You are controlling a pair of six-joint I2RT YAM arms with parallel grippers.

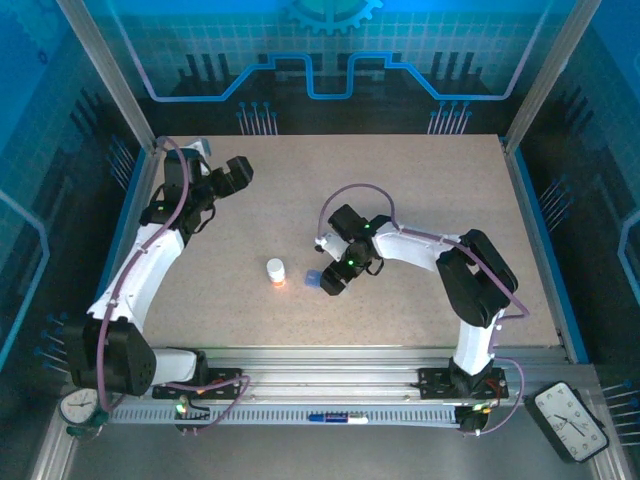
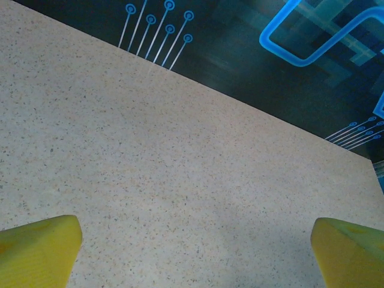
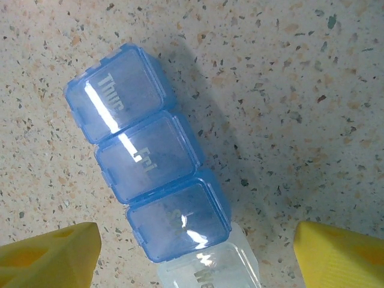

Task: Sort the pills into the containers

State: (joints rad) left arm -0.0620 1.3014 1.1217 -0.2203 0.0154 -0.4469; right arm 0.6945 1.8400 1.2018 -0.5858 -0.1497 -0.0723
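Near the table point(image 1: 420, 180) centre, the blue pill box point(image 3: 150, 162) lies beneath the right gripper's point(image 3: 198, 252) spread jaws, untouched, an orange bottle point(image 1: 276, 271) at its 9 o'clock. The left gripper point(image 2: 192, 252) hangs wide open toward 10 o'clock.

From above, the right pincer point(image 1: 332, 282) hides most of the pill box point(image 1: 312, 280); up close, its clear compartment point(image 3: 210, 271) is cut off.
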